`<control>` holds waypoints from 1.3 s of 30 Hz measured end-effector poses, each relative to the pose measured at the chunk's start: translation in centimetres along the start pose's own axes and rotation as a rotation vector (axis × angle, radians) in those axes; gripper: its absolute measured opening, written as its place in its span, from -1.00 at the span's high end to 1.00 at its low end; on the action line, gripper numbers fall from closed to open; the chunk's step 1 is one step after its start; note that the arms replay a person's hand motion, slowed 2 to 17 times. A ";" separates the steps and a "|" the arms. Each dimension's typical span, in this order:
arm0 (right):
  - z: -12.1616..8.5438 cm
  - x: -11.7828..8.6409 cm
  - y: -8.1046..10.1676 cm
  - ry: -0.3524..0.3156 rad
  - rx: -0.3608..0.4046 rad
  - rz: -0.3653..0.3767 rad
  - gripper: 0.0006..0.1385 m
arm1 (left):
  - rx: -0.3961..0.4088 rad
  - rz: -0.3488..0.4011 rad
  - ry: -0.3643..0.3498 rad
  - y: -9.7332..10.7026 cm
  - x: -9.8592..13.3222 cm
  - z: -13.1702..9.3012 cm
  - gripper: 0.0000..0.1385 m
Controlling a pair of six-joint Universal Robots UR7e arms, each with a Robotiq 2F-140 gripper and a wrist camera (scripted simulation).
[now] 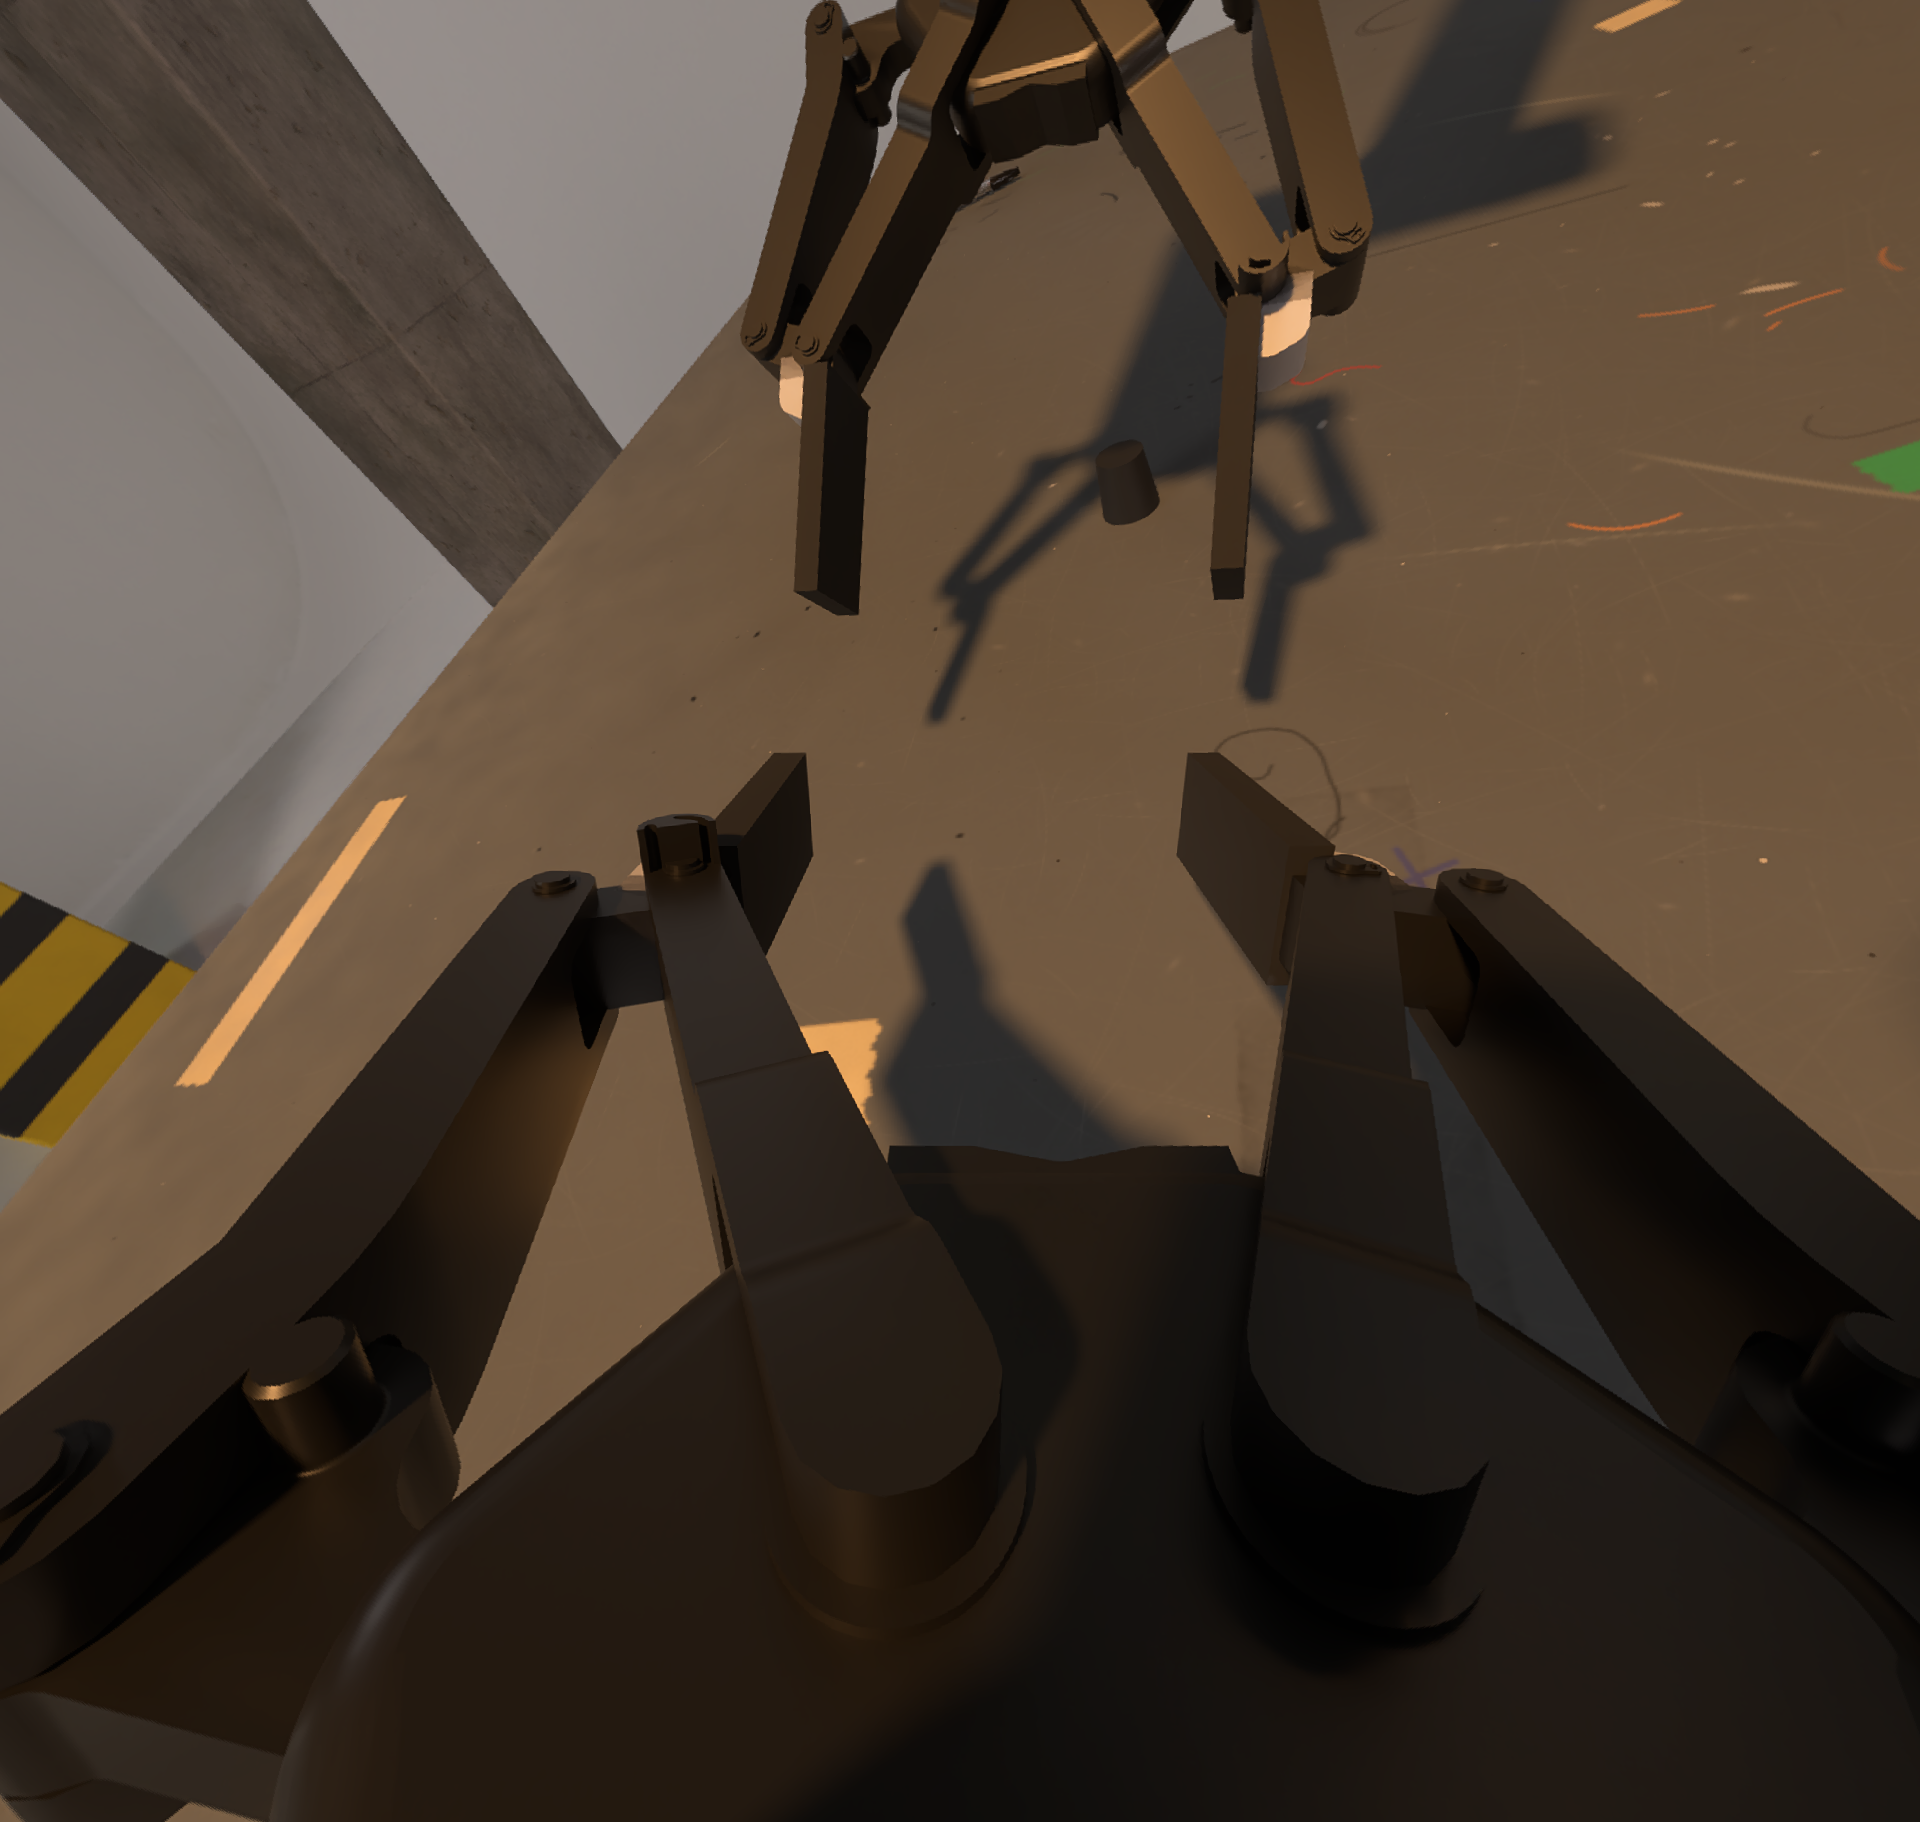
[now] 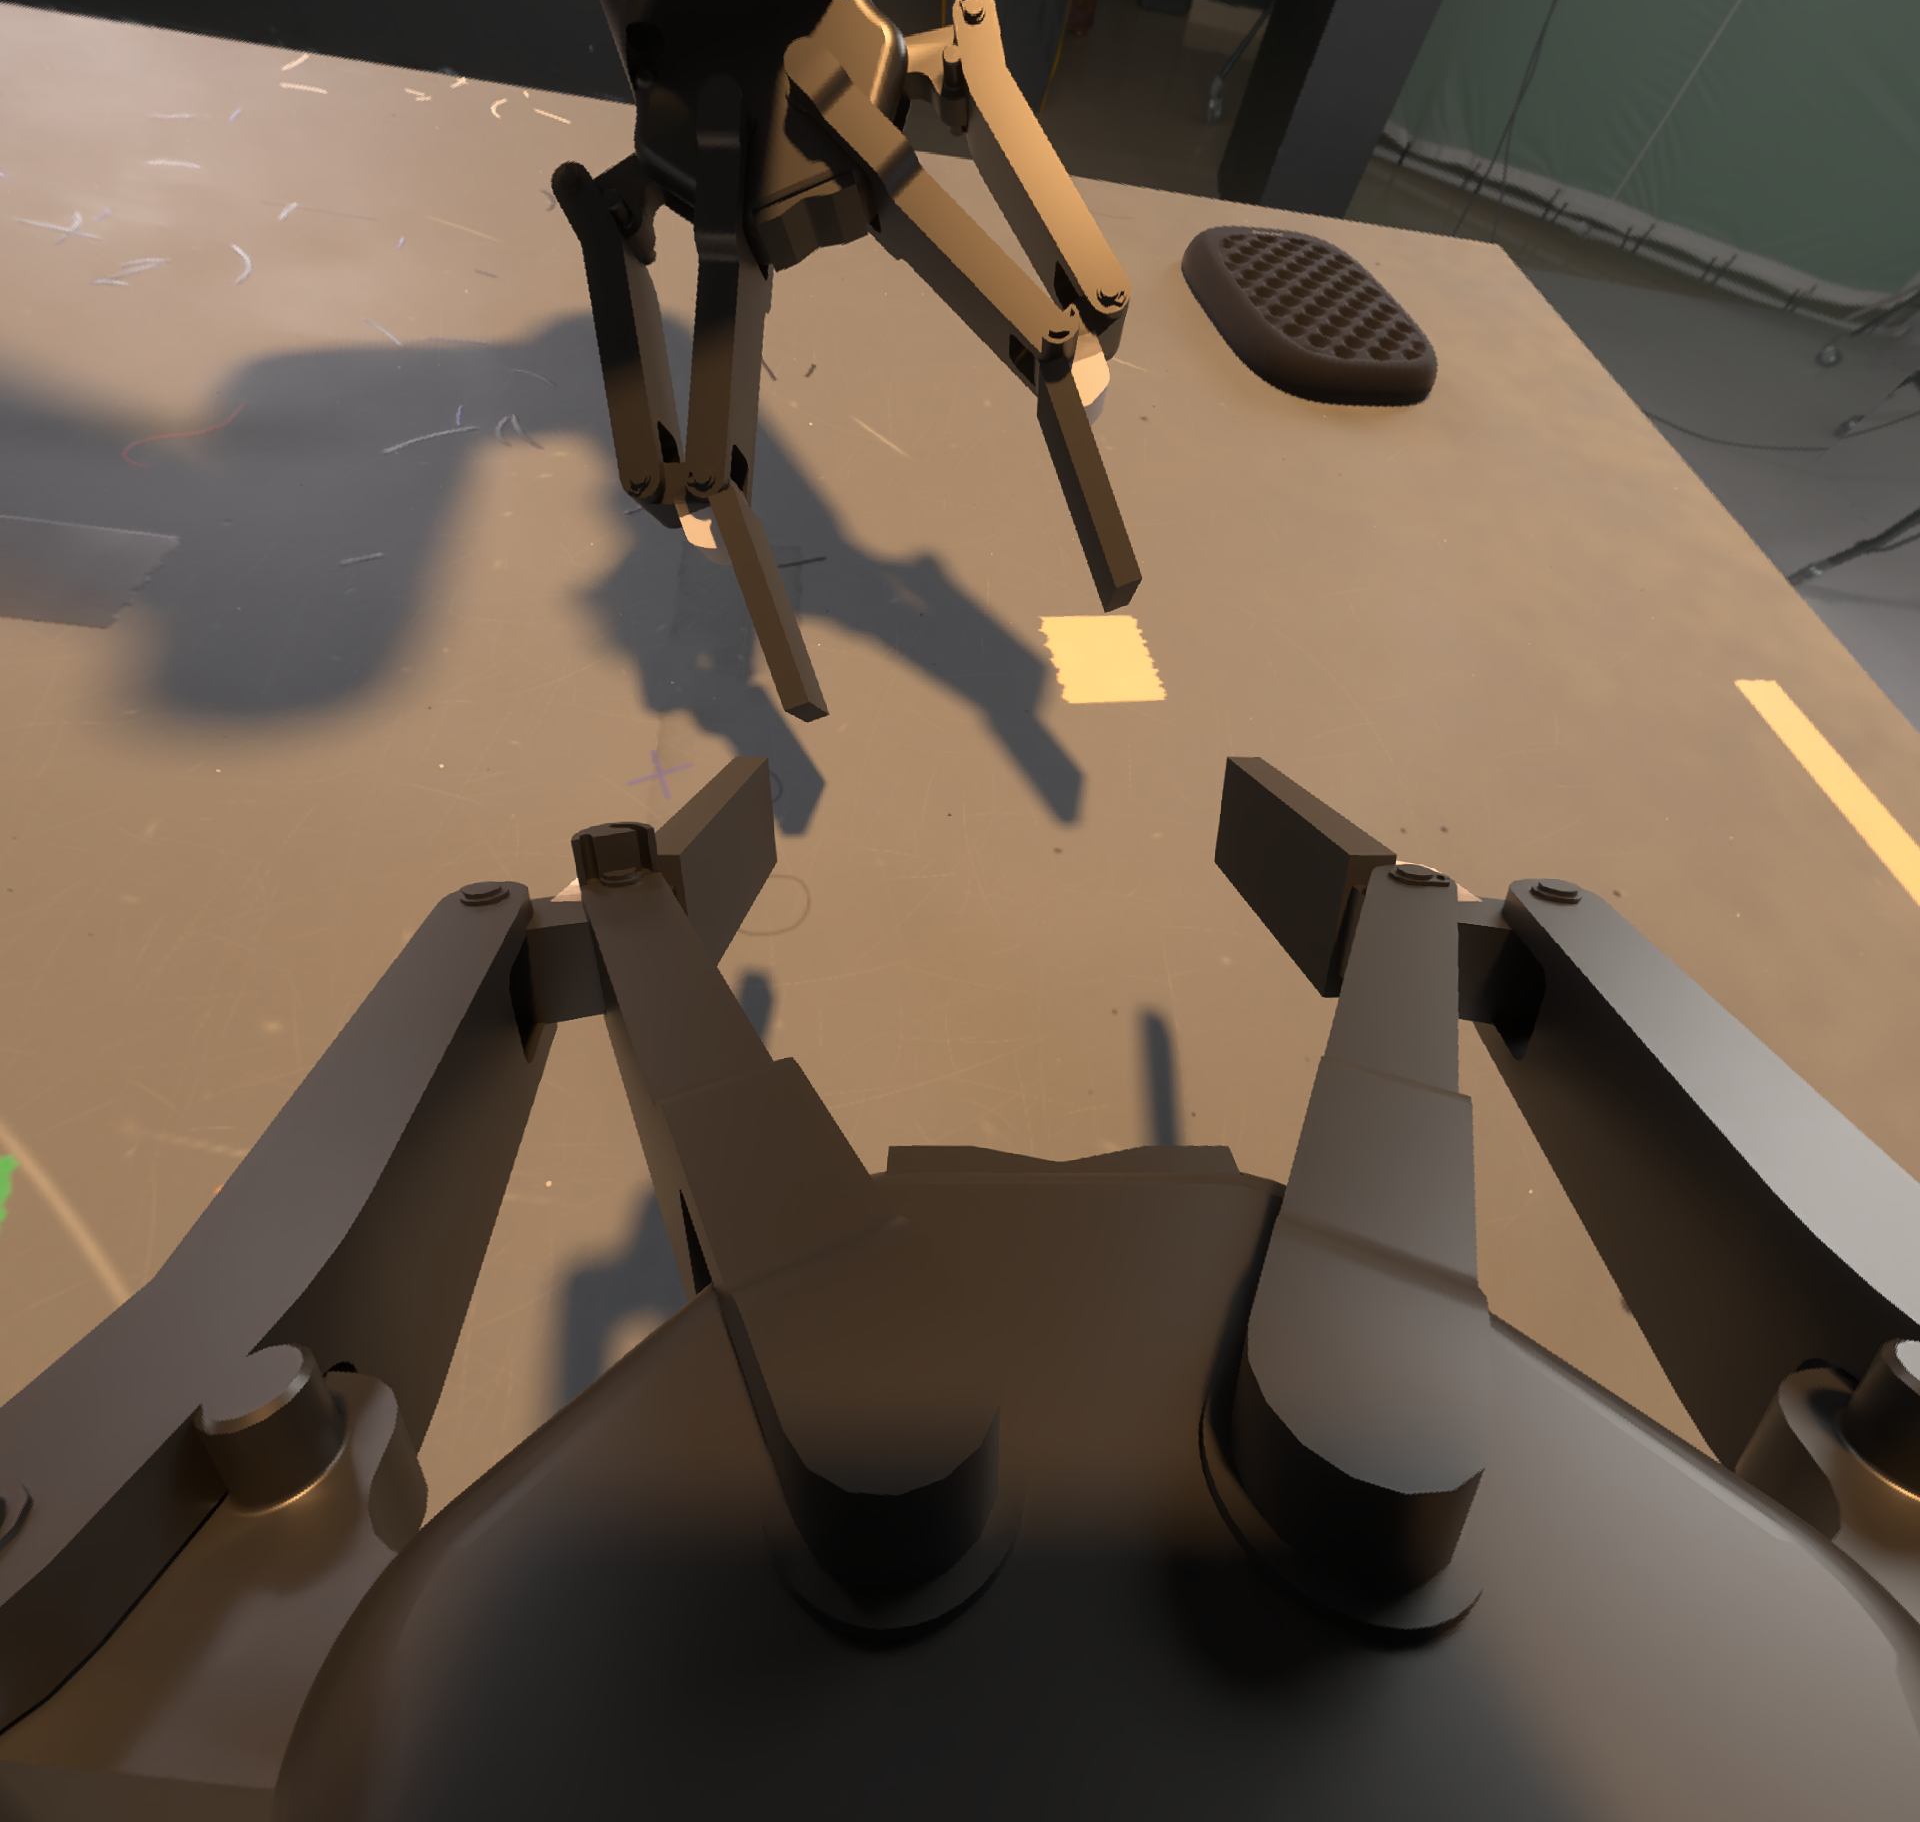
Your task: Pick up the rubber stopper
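Nothing had been picked up at this point. The rubber stopper (image 1: 1126,482), a small dark tapered plug, stood upright on the worn brown surface (image 1: 1558,733), well in from its edges, untouched by either arm.

The right tool (image 1: 1023,598) hung above the surface with its jaws spread wide and nothing between them. From the left wrist view the stopper appeared between its two fingers, though farther off than the tips, so I judged it was lined up roughly but not yet down around the plug. The left tool (image 1: 995,806) was likewise spread wide and empty, hovering nearer the side edge of the surface where a pale strip of tape (image 1: 291,941) ran along it.

So the reach looked partly done; lowering, closing on the stopper and lifting all remained.

A dark oval pad with a honeycomb of holes (image 2: 1311,316) lay near a far corner, and a pale square of tape (image 2: 1101,659) sat toward the middle, both well apart from the work.

As for brands or labels, I could read none; only scratches and faint scribbles marked the surface.
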State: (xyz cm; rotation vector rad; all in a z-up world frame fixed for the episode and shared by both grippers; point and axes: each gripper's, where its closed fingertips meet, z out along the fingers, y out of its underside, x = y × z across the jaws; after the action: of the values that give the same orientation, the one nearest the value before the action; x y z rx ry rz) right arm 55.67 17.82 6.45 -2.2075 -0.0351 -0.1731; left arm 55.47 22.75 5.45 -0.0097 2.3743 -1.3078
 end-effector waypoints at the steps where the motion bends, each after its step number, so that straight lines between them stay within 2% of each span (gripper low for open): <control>1: 0.0 0.0 0.0 0.003 0.000 -0.010 -0.59 | -0.002 0.005 -0.006 0.0 0.0 0.0 -0.35; 15: 0.2 0.2 -0.4 0.052 -0.001 -0.135 -0.59 | -0.027 0.080 -0.087 0.0 -0.2 -0.5 -0.35; 21: 0.1 0.2 -0.5 0.066 0.002 -0.166 -0.59 | -0.032 0.085 -0.096 0.0 -0.1 -0.6 -0.35; 28: 0.0 0.2 -0.4 0.064 0.006 -0.158 -0.57 | -0.022 0.059 -0.076 0.0 0.2 -0.8 -0.34; 39: -0.2 0.2 0.0 0.050 0.017 -0.103 -0.57 | -0.005 -0.015 -0.022 0.3 0.1 -1.0 -0.34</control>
State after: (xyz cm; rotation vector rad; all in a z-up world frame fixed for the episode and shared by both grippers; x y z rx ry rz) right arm 55.82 17.63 6.58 -2.1848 -0.1221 -0.2842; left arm 55.10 23.69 5.68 -0.0431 2.3633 -1.3022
